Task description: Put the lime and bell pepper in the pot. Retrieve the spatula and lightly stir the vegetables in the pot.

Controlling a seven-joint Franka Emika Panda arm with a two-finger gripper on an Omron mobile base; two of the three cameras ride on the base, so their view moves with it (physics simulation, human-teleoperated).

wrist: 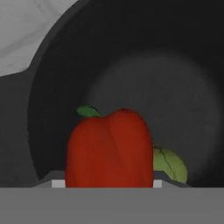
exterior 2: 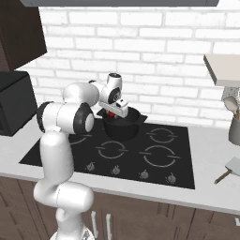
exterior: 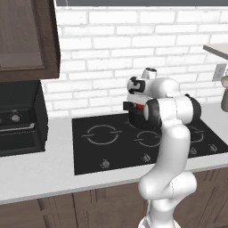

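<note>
My gripper (exterior 2: 112,113) hangs over the black pot (exterior 2: 123,127), which stands on the back middle burner of the cooktop. It is shut on the red bell pepper (wrist: 109,148), which is held above the pot's opening. In the left base view the bell pepper (exterior: 139,107) peeks out red at the hand, just over the pot (exterior: 132,118). A green lime (wrist: 171,164) lies on the pot's floor, partly hidden behind the pepper. The pale grey spatula (exterior 2: 228,168) lies on the counter right of the cooktop, far from the hand.
The black cooktop (exterior 2: 154,161) has knobs along its front edge. A grey holder with round spoons (exterior 2: 233,119) stands at the back right. A black microwave (exterior: 18,118) sits at the left, under a dark wall cabinet (exterior: 26,38).
</note>
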